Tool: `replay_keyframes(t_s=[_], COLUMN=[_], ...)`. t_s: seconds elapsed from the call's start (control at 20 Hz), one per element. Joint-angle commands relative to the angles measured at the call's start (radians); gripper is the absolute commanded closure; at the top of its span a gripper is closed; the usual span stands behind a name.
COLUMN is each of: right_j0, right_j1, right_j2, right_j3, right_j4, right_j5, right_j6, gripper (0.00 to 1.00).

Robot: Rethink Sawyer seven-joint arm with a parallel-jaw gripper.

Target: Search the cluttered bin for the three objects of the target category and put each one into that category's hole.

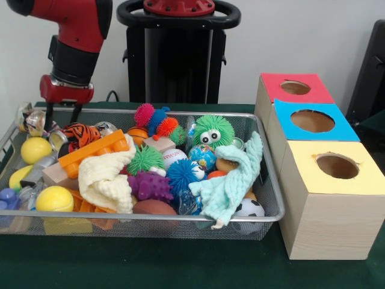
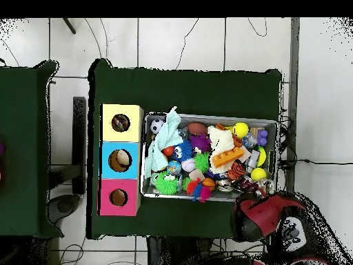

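Observation:
A wire mesh bin (image 1: 150,215) holds a heap of toys: a tiger-striped ball (image 1: 81,133), an orange block (image 1: 93,150), yellow balls (image 1: 36,149), a green fuzzy toy with eyes (image 1: 212,131), a purple spiky toy (image 1: 150,185), a soccer ball (image 1: 248,211), a cream cloth (image 1: 108,177) and a mint cloth (image 1: 231,180). My gripper (image 1: 62,115) hangs open just above the bin's far left corner, nothing between its fingers. In the overhead view the red arm (image 2: 265,215) covers it at the bin's (image 2: 210,116) lower right corner.
Three wooden boxes with round holes stand in a row right of the bin: red top (image 1: 274,84), blue top (image 1: 289,109), yellow top (image 1: 367,180). Overhead, the blue box (image 2: 107,160) shows something pale inside its hole. A green cloth covers the table.

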Motion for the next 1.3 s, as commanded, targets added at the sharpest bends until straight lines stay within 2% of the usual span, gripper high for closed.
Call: replay_keyframes(t_s=[0.05, 0.2, 0.4, 0.6, 0.7, 0.85, 1.05, 1.15, 1.3], right_j0=[0.064, 0.132, 0.111, 0.092, 0.061, -0.022, -0.118, -0.140, -0.120], right_j1=[0.055, 0.081, 0.081, 0.111, 0.104, 0.085, 0.092, 0.098, 0.102], right_j2=[-0.086, -0.173, -0.161, -0.154, -0.119, -0.013, 0.096, 0.124, 0.104], right_j3=[-0.155, -0.180, -0.164, -0.186, -0.174, -0.139, -0.117, -0.111, -0.123], right_j4=[-0.042, -0.052, -0.007, 0.005, 0.010, 0.023, 0.021, 0.017, 0.014], right_j5=[0.058, 0.013, -0.010, -0.028, -0.014, 0.021, 0.032, 0.033, 0.031], right_j6=[0.104, 0.170, 0.135, 0.120, 0.090, 0.023, -0.017, -0.023, -0.006], gripper=[0.00, 0.00, 0.00, 0.00, 0.00, 0.00, 0.00, 0.00, 0.00])
